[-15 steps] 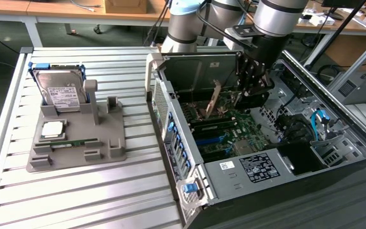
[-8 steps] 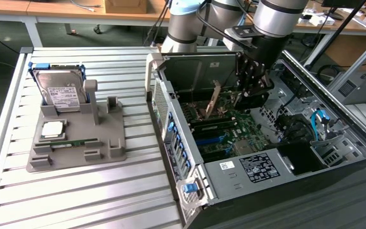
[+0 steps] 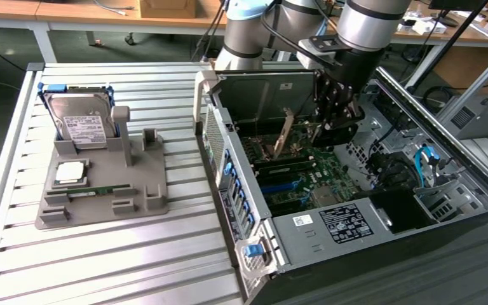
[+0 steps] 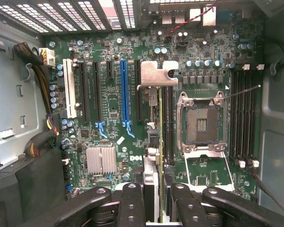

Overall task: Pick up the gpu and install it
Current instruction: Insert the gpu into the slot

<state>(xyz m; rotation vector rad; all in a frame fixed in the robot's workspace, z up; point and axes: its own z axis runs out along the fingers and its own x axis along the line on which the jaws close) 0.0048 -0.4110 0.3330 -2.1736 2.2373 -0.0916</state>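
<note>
The gpu (image 4: 155, 142) shows edge-on in the wrist view, its silver metal bracket (image 4: 157, 74) at the far end, and my gripper (image 4: 156, 204) is shut on it, a black finger (image 4: 131, 204) on each side. It hangs over the black slots between the blue slot (image 4: 123, 90) and the CPU socket (image 4: 199, 124) on the green motherboard (image 4: 109, 127). In the exterior view the gpu (image 3: 286, 130) stands upright inside the open computer case (image 3: 329, 222), held by the gripper (image 3: 316, 127) just above the board. Whether its lower edge touches a slot I cannot tell.
On the slatted table at the exterior view's left, a grey holder (image 3: 142, 190) carries a hard drive (image 3: 81, 122), a processor chip (image 3: 69, 171) and a green memory stick (image 3: 96, 189). Case walls (image 3: 218, 127), cables (image 4: 35, 54) and a drive cage (image 3: 409, 210) crowd the gripper.
</note>
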